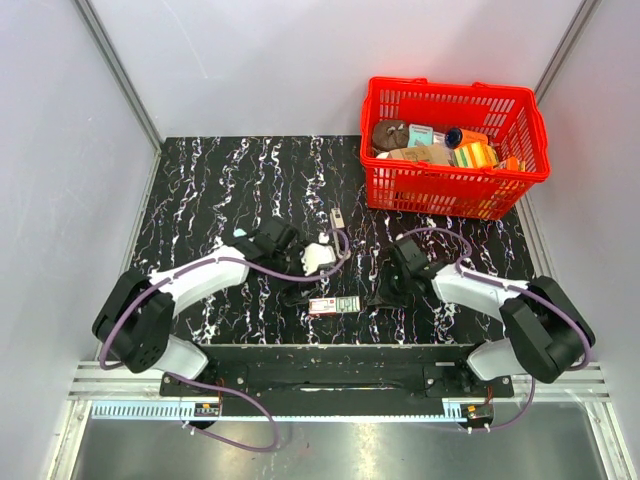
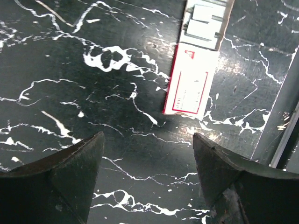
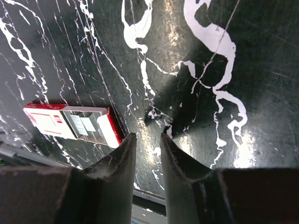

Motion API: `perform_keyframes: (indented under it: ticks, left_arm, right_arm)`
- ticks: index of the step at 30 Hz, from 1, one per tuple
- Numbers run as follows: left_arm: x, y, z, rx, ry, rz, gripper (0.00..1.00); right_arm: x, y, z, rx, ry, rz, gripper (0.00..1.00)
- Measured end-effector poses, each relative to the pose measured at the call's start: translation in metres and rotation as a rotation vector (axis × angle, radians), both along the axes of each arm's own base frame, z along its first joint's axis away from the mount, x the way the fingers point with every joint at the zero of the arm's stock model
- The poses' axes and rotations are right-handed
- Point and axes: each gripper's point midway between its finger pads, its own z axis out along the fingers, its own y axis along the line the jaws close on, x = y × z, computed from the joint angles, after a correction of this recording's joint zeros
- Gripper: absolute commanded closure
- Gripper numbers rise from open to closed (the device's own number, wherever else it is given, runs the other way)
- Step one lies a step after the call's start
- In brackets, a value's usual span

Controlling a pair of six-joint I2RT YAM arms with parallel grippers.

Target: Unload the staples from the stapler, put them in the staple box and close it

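In red basket: mixed packets. In staple box, tray slid out: pale staple strips. Stapler on table left of basket (clear of both grippers). Left gripper gaping, empty; right gripper narrowly parted, empty.

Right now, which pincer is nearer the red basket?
Right. The right pincer is in front of the red shopping basket; the left pincer lies farther left, past the staple box.

marbled table | red basket | flat box | probably stapler
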Motion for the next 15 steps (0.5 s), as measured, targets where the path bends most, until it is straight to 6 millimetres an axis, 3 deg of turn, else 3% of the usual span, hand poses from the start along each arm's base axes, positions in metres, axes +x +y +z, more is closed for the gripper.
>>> perform_keyframes:
  ticks: [7, 15]
  left_arm:
    - [-0.013, -0.004, -0.024, 0.096, -0.054, -0.094, 0.20]
    - [-0.007, -0.006, -0.036, 0.141, -0.092, -0.102, 0.20]
  right_arm:
    - [0.007, 0.007, -0.001, 0.195, -0.004, -0.035, 0.67]
    - [0.011, 0.016, -0.001, 0.322, 0.000, -0.043, 0.68]
